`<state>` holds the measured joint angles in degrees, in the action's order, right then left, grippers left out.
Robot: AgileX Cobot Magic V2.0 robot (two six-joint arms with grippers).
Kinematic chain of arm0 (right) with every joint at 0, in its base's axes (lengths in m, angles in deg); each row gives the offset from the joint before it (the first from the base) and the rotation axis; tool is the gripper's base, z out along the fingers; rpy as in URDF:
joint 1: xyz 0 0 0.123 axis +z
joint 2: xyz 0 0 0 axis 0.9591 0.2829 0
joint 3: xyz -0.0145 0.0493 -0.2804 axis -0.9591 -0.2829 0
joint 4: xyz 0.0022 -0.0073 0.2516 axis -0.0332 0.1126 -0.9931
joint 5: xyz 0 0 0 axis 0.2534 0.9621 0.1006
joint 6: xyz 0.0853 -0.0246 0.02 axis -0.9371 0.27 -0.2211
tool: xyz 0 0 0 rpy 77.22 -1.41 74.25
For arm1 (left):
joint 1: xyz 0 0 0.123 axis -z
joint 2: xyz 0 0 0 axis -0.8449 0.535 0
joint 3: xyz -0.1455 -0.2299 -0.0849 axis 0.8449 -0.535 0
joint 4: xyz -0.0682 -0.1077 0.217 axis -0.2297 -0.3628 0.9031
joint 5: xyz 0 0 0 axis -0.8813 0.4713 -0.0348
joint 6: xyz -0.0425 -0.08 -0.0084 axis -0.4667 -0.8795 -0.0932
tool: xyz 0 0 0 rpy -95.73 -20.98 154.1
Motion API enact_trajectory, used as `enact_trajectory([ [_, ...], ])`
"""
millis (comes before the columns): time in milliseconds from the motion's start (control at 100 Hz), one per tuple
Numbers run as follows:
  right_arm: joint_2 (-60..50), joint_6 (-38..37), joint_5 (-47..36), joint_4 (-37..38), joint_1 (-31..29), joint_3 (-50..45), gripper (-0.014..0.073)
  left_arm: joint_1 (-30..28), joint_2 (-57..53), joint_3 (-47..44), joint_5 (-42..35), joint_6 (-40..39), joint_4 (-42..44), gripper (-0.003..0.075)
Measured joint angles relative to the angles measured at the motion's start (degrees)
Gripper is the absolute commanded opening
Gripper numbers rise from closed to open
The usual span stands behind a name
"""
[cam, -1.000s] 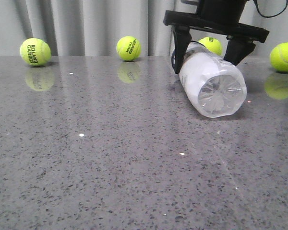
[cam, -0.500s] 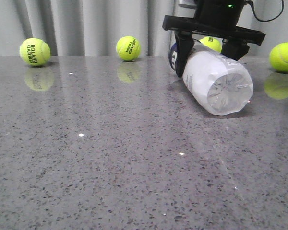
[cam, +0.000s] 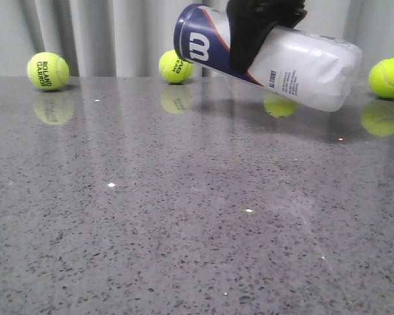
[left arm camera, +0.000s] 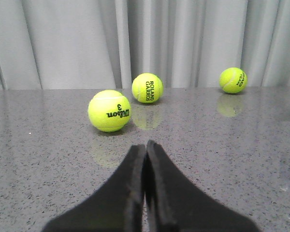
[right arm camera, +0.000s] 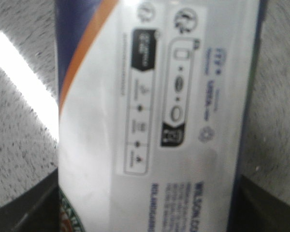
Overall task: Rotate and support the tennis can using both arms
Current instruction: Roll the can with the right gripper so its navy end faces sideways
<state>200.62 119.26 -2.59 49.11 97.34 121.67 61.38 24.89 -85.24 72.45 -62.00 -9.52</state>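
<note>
The right end effector (cam: 253, 39) is clamped across the tennis can (cam: 269, 58), which hangs tilted above the far right of the surface (cam: 184, 216), navy end to the left. To turn it well, I'd rotate slowly and bring support under the ribbed end. The left end effector (left arm camera: 145, 159), fingers pressed together and empty, shows only in its wrist view, facing three tennis balls (left arm camera: 109, 110); the right wrist view shows the can's label close

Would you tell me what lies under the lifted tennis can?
Under the tennis can held by the right gripper is bare table with a ball's reflection; the ball itself is hidden.
</note>
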Motion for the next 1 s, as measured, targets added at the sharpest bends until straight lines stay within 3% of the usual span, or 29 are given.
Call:
enact_trajectory([
  [220,0.0,19.69,0.12,0.0,2.99,0.0,0.0275,0.0,0.0,0.0,0.0,0.0,0.0,-0.002],
  [360,0.0,27.05,0.12,0.0,6.35,0.0,0.0275,0.0,0.0,0.0,0.0,0.0,0.0,-0.002],
  [560,0.14,29.28,0.12,0.0,9.88,0.0,0.0275,0.0,0.0,0.0,0.0,0.0,0.0,-0.002],
  [890,6.52,29.5,0.01,0.03,9.99,0.24,0.0279,0.0,0.0,0.0,0.0,0.0,0.0,-0.002],
  [1000,6.65,29.5,0.01,0.03,9.99,0.34,0.0371,0.0,0.0,0.0,0.0,0.0,0.0,-0.002],
])
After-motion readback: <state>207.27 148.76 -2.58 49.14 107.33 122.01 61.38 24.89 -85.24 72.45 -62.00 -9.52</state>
